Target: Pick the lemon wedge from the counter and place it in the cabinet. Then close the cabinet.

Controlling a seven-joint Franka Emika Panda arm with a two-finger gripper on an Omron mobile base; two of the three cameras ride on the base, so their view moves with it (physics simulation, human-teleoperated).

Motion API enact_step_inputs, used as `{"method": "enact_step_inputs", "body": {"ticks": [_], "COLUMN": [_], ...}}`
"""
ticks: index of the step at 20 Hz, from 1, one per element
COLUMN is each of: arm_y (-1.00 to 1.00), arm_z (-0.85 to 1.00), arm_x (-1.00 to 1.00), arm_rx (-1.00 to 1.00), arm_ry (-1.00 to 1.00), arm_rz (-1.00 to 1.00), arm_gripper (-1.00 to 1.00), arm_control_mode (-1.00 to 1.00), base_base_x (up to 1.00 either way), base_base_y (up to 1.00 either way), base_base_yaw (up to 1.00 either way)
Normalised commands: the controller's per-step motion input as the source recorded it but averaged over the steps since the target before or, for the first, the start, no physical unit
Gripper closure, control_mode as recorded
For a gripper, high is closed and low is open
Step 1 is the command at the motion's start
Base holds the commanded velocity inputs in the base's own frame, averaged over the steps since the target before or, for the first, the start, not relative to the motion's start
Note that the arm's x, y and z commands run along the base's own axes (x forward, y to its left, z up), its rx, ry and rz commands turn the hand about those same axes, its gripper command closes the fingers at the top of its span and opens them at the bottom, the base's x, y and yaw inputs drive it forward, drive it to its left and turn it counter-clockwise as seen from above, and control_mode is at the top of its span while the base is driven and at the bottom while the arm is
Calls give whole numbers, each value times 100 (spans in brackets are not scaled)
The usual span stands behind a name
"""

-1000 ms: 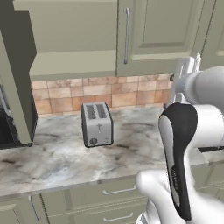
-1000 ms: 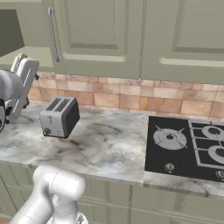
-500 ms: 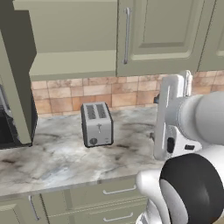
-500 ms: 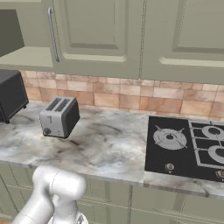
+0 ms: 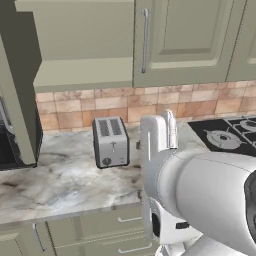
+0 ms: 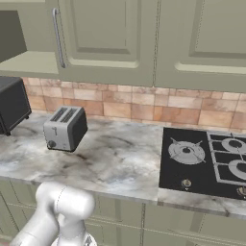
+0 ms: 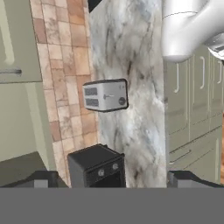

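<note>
Here's the silver two-slot toaster (image 5: 111, 142), sitting on the long grey-white marbled stone counter (image 5: 60, 185) with its back near the reddish tiled wall. Everything else is placed from it.

Up above the toaster and to its left, in the left base view, the wide olive-green wall cabinet (image 5: 85, 75) stands open. Its plain pale shelf is on show, and one door is swung out towards the cameras on the far left. The closed door next to it carries a long vertical metal bar handle (image 5: 145, 40).

To the toaster's left, a boxy black countertop oven (image 6: 12, 103) stands on the same slab. Well off to the toaster's right, the flat black stovetop with its burners (image 6: 206, 158) is set into the counter.

Now the hand view, and it is rolled right over on its side. The two-finger gripper (image 7: 114, 180) has its jaws spread wide apart, with the dark fingertips (image 7: 41, 179) at opposite sides of the bottom edge. It looks at the toaster, with the black oven lower in the picture.

And the tiny yellow lemon wedge? Where it lies, I cannot tell.
</note>
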Motion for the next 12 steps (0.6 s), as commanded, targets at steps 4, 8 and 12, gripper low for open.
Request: {"method": "enact_step_inputs", "body": {"ticks": [4,8,12], "arm_y": [96,93,90], "arm_z": [-30,-24,-23], "arm_x": [0,0,0], "arm_rx": [-15,-19,-21], "arm_ry": [-15,-22,-30], "arm_rz": [5,4,2], "arm_gripper": [-100,-100,-100], "arm_control_mode": [-100,-100,-100], "base_base_x": [0,0,0], "base_base_y": [0,0,0], "base_base_yaw": [0,0,0]}}
